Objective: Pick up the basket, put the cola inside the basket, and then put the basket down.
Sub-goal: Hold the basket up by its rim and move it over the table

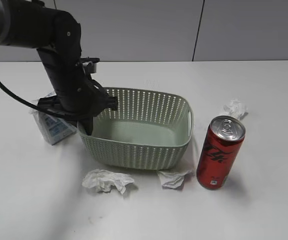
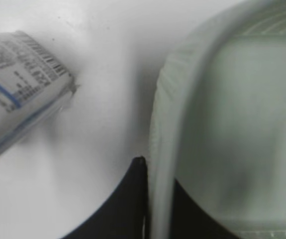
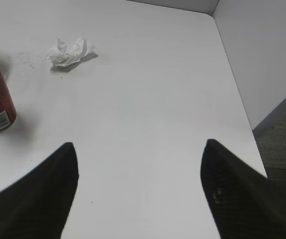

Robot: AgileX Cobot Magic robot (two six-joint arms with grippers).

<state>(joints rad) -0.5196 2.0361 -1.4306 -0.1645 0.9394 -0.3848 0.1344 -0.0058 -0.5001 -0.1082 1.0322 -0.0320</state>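
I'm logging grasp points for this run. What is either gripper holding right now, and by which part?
The left gripper straddles the basket at its left rim, one finger outside the wall, seemingly clamped. The right gripper is open, holding nothing; the cola stands untouched.

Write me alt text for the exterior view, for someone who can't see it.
A black robot arm's left gripper straddles the left wall of a pale green perforated basket on a white table. A red cola can stands upright to the basket's right, a blue-and-white carton lies behind the arm, and three crumpled tissues are scattered around the basket and can.
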